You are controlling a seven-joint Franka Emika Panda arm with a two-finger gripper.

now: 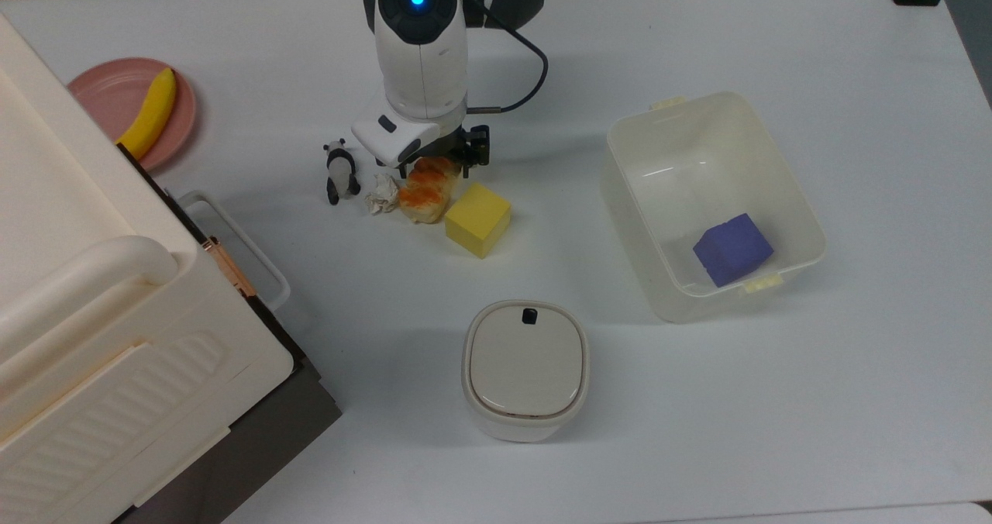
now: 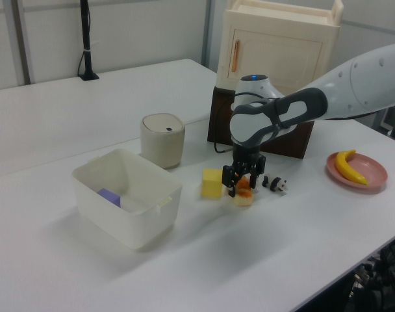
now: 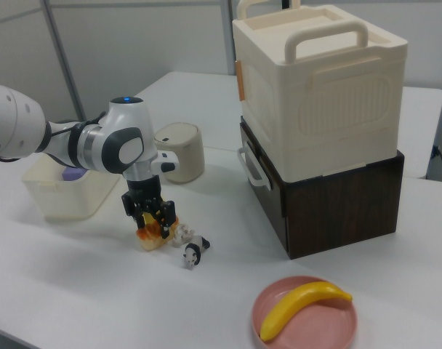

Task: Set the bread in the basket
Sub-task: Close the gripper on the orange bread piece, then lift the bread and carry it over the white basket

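The bread [image 1: 421,197] lies on the white table between a crumpled paper scrap and a yellow cube, its glossy orange-brown bumps upward. My gripper [image 1: 435,169] is lowered over its far end, open, with one finger on each side of the loaf. In the left view the gripper [image 2: 242,189] straddles the bread [image 2: 244,199]; the right view shows the gripper [image 3: 150,217] above the bread [image 3: 150,239]. The basket [image 1: 682,100], a translucent white tub, stands at the top view's right with a purple cube [image 1: 732,249] inside.
The yellow cube [image 1: 477,219] touches the bread's near end. A paper scrap [image 1: 380,194] and a panda figure [image 1: 339,170] lie beside the loaf. A lidded cream bin [image 1: 525,369] stands nearer. A banana [image 1: 149,113] rests on a pink plate [image 1: 101,90]. A large cream box [image 1: 77,276] fills the top view's left.
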